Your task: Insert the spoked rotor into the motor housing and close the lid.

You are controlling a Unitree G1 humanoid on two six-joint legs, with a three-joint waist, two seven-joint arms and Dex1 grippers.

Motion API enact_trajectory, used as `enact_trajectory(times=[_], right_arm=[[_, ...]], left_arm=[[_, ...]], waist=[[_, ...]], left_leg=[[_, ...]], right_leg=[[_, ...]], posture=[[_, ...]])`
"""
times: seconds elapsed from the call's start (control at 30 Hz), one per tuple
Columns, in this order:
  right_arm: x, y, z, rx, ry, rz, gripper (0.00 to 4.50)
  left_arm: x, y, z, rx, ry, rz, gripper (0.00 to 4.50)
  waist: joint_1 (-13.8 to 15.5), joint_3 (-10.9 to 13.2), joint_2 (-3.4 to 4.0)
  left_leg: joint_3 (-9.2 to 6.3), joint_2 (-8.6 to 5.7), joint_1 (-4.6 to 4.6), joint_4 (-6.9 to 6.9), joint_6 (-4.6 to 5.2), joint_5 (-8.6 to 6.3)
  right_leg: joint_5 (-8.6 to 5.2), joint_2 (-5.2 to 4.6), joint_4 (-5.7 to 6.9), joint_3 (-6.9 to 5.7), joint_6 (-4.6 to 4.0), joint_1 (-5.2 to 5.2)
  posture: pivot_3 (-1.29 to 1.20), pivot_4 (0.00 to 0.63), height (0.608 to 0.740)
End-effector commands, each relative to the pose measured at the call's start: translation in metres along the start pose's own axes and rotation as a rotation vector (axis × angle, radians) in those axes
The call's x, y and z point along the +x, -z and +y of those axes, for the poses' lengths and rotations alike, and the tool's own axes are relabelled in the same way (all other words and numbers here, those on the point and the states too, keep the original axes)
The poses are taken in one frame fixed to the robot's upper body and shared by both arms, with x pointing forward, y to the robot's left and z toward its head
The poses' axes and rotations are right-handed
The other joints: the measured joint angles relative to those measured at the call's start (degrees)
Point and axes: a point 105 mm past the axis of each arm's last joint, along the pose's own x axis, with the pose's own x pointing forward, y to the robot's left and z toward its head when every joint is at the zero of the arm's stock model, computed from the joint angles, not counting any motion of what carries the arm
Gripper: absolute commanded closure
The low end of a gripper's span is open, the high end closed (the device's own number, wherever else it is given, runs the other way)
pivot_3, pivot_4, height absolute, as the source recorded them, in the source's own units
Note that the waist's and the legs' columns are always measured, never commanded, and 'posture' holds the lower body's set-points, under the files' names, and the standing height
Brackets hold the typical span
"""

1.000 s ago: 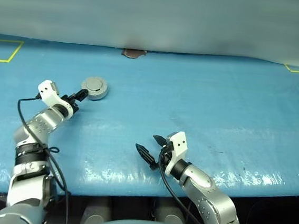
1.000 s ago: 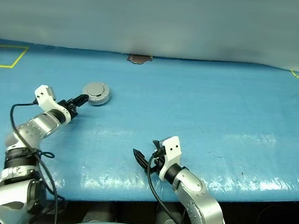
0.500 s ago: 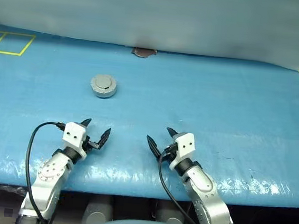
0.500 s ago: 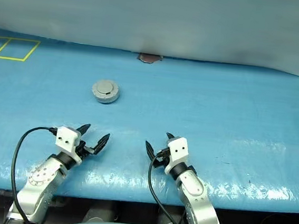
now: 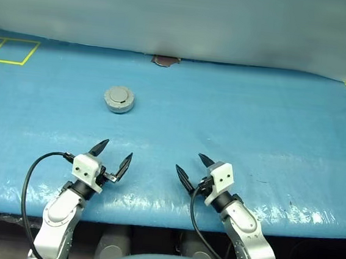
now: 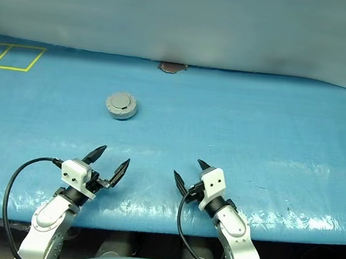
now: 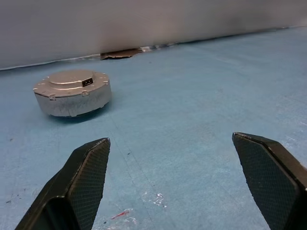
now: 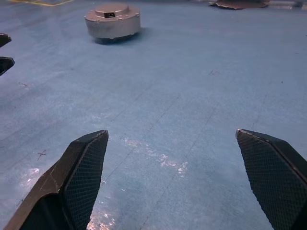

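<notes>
The round grey metal motor housing, its raised lid up, sits upper left on the blue table. The left gripper has pulled back from it to the lower frame, jaws spread and empty; the right gripper likewise gapes, barely shifted.

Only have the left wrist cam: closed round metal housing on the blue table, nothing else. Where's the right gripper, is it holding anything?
Observer: The right gripper is low over the table's near edge, beside the left gripper, open and empty.
Operator: Which arm's side is the housing on?
Observer: The motor housing sits on the left arm's side, farther out than both grippers and about straight ahead of the left one.
Operator: Any floor marks I can use?
Observer: Yellow tape squares lie at the far left corner of the blue table, beyond the housing.
</notes>
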Motion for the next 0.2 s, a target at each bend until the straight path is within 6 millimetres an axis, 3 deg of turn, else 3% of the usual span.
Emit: enact_trajectory(times=[0.03,0.2], right_arm=[[0.0017,-0.0153,0.0055,-0.015,-0.028,-0.065,0.00],[0.0021,-0.0151,0.0087,-0.005,-0.044,-0.066,0.00]], left_arm=[[-0.0004,-0.0049,0.0047,0.021,-0.023,-0.025,0.03],[-0.0013,-0.0028,0.0080,0.025,-0.030,-0.016,0.03]], waist=[[0.0,0.0,0.00],[0.0,0.0,0.00]], left_leg=[[0.00,0.00,0.00,0.00,0.00,0.00],[-0.01,0.00,0.00,0.00,0.00,0.00]], right_leg=[[0.00,0.00,0.00,0.00,0.00,0.00],[0.00,0.00,0.00,-0.01,0.00,0.00]], posture=[[0.00,0.150,0.740],[0.00,0.150,0.740]])
